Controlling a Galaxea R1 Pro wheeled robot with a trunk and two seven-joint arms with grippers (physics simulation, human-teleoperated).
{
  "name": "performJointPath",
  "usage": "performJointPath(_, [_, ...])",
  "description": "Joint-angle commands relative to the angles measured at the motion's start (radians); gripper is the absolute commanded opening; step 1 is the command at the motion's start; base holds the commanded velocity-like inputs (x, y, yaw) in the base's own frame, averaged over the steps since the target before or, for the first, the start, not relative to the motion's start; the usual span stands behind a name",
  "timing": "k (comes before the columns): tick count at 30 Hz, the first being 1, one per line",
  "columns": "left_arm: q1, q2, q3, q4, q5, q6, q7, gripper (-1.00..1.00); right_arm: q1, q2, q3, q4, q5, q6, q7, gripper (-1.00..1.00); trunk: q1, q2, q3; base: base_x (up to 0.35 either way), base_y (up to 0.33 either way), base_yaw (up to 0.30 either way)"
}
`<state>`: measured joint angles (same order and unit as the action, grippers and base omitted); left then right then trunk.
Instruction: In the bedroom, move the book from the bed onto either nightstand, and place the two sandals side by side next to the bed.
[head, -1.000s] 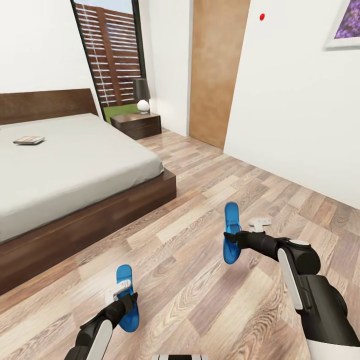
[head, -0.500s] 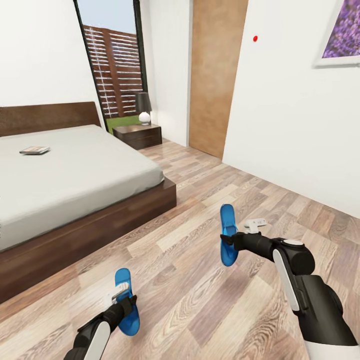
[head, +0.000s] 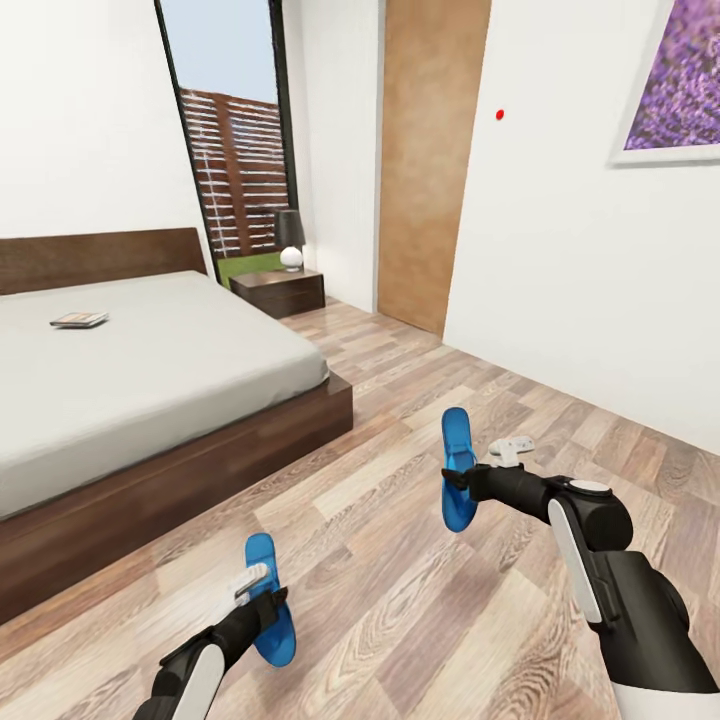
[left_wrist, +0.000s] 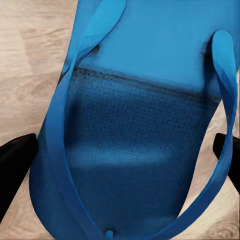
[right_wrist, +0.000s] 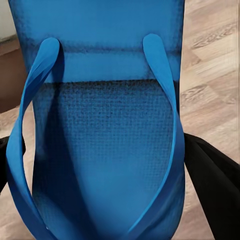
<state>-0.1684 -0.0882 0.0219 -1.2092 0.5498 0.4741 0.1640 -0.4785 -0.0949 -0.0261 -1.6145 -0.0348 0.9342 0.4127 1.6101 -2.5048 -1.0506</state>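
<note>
Sandals are held up off the floor (head: 400, 590), one (head: 270, 598) in the left gripper (head: 262, 603) at 7 o'clock, one (head: 458, 482) in the right gripper (head: 463, 480) at 4. Carry both to the bed (head: 150, 370), then lay them flat, close together, toes the same way.

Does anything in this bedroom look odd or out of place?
Yes: two blue sandals are up in the air. The left gripper holds one sandal, the right gripper holds the other, both above the wood floor. A book also lies on the bed.
</note>
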Motion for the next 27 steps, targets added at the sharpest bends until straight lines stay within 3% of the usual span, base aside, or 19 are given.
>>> performJointPath(1, [0.0, 0.0, 0.002, -0.001, 0.009, 0.005, -0.006, -1.0, 0.0, 0.0, -0.001, -0.001, -0.002, 0.005, 0.001, -1.0, -0.001, 0.0, 0.003, 0.0, 0.0, 0.0])
performJointPath(21, [-0.001, -0.008, -0.005, 0.025, 0.011, 0.006, -0.039, -1.0, 0.001, 0.005, 0.001, -0.001, -0.002, -0.08, -0.002, -1.0, -0.01, 0.005, 0.08, 0.0, 0.0, 0.0])
performJointPath(27, [-0.001, -0.006, -0.004, 0.026, 0.011, 0.007, -0.096, -1.0, 0.001, 0.004, 0.0, -0.001, -0.002, -0.08, -0.002, -1.0, -0.01, 0.005, 0.08, 0.0, 0.0, 0.0])
